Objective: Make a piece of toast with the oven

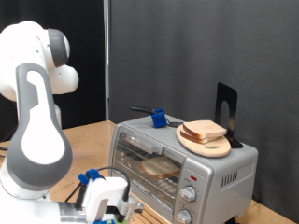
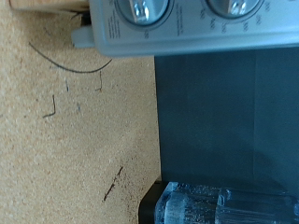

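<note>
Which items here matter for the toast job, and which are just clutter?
Job items:
- oven, door shut
- piece of toast inside on the rack
- gripper, low in front of the oven, holding nothing visible

Just lying about:
- wooden plate with two more bread slices on the oven top
- blue clip
- black stand
</note>
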Motion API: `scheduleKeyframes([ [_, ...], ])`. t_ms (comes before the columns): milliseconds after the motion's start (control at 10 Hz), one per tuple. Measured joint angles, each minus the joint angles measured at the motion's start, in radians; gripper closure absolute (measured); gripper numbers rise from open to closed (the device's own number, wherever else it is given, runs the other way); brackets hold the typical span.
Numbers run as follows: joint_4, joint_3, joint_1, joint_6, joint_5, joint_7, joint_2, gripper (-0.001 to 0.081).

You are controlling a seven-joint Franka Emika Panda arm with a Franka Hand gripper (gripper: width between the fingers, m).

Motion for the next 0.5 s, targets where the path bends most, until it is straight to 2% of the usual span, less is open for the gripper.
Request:
scheduleKeyframes([
  [200, 0.031, 0.005, 0.018, 0.002, -0.003, -0.018, 0.033, 0.0001],
  [500, 0.013, 0.023, 0.037, 0.021, 0.005, -0.151, 0.043, 0.0001],
])
